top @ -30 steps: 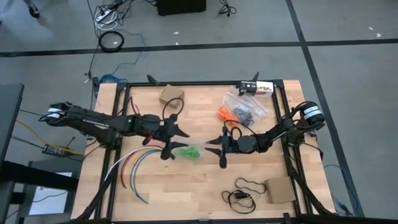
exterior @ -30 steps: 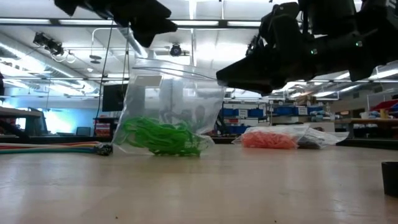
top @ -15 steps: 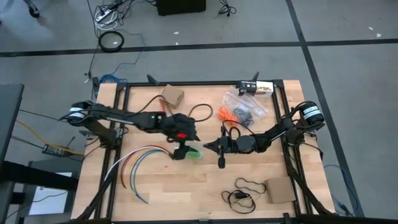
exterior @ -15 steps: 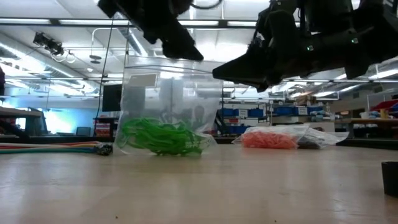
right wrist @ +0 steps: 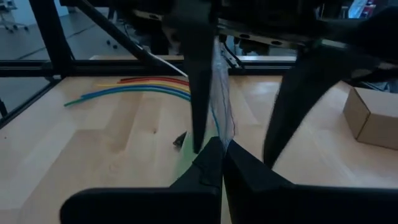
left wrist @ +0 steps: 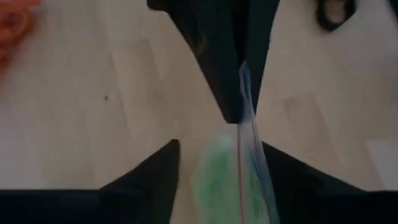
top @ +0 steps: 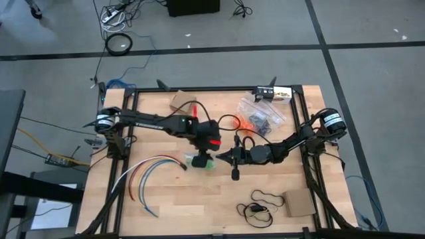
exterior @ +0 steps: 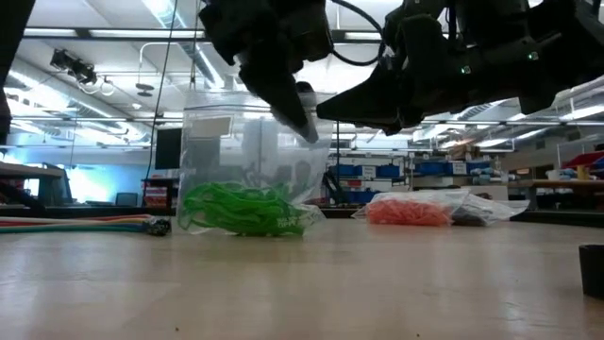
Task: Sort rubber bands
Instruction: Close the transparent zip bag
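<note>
Standing at table centre: clear plastic zip bag (exterior: 250, 156) holding bright green rubber bands (exterior: 245, 210). Right gripper (top: 224, 157), jaws together, clamped on bag's top edge from 3 o'clock. Left gripper (top: 201, 158) directly above bag, fingers apart, straddling its rim. Orange and dark rubber bands (top: 255, 121) bagged at 1 o'clock, well apart.

1. The left arm (top: 149, 121) reaches from the table's left edge toward the middle, wrist bent downward.
2. The left gripper (top: 201, 158) hangs near the table's middle with its fingers (right wrist: 198, 87) spread apart, pointing down.
3. The right arm (top: 299, 138) stretches in from the right edge, lying low and nearly level.
4. The right gripper (top: 222, 156) has its fingers (right wrist: 214, 163) pressed together, tips just beside the left gripper.
</note>
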Robot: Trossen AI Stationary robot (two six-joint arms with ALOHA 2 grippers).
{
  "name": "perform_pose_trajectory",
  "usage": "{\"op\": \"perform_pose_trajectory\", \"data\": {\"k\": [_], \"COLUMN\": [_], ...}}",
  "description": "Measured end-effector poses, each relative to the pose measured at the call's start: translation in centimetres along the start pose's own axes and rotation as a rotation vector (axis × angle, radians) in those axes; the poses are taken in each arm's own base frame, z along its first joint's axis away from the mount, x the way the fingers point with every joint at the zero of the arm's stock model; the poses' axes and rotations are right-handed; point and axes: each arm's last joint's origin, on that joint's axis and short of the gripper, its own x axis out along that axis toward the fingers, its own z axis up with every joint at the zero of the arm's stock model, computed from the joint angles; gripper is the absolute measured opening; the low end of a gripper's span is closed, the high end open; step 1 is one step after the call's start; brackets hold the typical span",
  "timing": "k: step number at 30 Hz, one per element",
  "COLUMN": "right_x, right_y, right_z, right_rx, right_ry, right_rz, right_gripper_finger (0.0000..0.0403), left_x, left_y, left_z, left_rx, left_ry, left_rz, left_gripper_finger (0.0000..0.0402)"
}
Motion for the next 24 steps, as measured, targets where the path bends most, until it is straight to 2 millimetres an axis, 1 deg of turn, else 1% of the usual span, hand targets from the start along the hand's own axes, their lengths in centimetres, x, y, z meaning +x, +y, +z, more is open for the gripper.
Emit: {"op": "perform_pose_trajectory", "data": {"k": [3, 7, 8, 9, 15, 18, 20, 24], "right_x": [0.0, 0.0, 0.0, 0.0, 0.0, 0.0, -0.1, -0.2], "right_y": [0.0, -0.1, -0.1, -0.1, -0.1, -0.1, 0.0, 0.3], "right_z": [-0.2, -0.5, -0.5, -0.4, -0.3, -0.4, -0.4, -0.4], "right_rx": [-0.002, 0.0, 0.0, 0.001, 0.009, 0.013, 0.012, 0.007], "right_ry": [0.024, 0.044, 0.045, 0.043, 0.031, 0.037, 0.036, 0.036], "right_rz": [-0.012, -0.033, -0.033, -0.034, -0.04, -0.034, -0.03, -0.018], "right_gripper_finger": [0.0, 0.0, 0.0, 0.0, 0.0, 0.0, 0.0001, 0.0001], "left_x": [-0.4, -1.6, -1.9, -2.1, -2.4, -2.3, -2.3, -2.3], "left_y": [0.0, -0.2, -0.3, -0.4, -1.3, -1.6, -1.7, -1.7], "left_z": [0.4, 1.3, 1.3, 1.4, 1.2, 0.9, 0.9, 0.8], "left_rx": [0.028, 0.065, 0.074, 0.083, 0.123, 0.09, 0.09, 0.083], "left_ry": [0.019, 0.032, 0.049, 0.059, 0.113, 0.133, 0.135, 0.153], "left_rz": [0.028, 0.021, 0.018, 0.019, 0.04, 0.009, 0.006, 0.026], "left_gripper_finger": [0.0145, 0.0042, 0.0022, 0.0012, 0.0004, 0.0008, 0.0029, 0.0107]}}
